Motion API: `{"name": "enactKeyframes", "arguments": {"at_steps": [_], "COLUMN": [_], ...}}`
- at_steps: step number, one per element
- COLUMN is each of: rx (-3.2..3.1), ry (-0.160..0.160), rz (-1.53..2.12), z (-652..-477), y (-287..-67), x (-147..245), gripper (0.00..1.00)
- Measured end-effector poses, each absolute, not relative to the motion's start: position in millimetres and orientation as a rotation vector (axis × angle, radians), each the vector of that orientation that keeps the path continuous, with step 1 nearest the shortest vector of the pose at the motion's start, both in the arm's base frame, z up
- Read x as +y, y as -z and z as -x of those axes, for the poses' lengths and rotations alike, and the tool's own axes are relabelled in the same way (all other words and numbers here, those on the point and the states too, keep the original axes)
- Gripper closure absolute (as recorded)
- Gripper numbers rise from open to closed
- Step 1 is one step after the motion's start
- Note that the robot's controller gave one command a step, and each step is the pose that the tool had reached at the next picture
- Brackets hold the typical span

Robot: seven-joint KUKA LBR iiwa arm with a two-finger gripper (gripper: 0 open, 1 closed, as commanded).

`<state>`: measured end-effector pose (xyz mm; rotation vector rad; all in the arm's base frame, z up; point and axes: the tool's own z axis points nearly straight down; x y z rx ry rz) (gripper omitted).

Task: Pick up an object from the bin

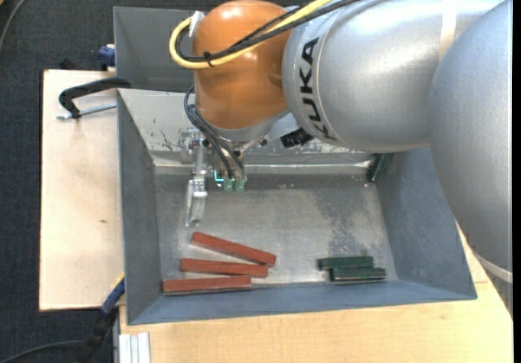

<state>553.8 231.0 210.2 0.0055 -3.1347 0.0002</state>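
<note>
My gripper hangs over the left half of the bin, a little in front of the back wall. Its fingers stand open with nothing between them; one silvery fingertip points down at the floor. Just in front of it lie three long red-brown flat sticks: the nearest one lies at a slant, a second is below it, and a third rests along the front wall. The gripper touches none of them.
Two dark green oblong blocks lie side by side at the front right of the bin. The orange wrist cover and the thick silver arm hang over the back and right of the bin.
</note>
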Motion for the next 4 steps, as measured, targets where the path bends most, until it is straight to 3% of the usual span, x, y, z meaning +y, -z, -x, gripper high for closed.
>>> {"name": "enactKeyframes", "arguments": {"at_steps": [1,2,3,4], "rx": [-3.121,-3.130,-3.132,-3.125], "ry": [-0.001,-0.004,0.002,0.001], "rz": [-0.298,-0.279,-0.289,-0.446], "z": [-538.6,-523.2,-523.6,-519.7], "y": [-67.3,-71.2,-72.1,-238.7], "x": [209.8,90.9,96.0,89.5], "gripper": [0.00,0.00,1.00,1.00]}}
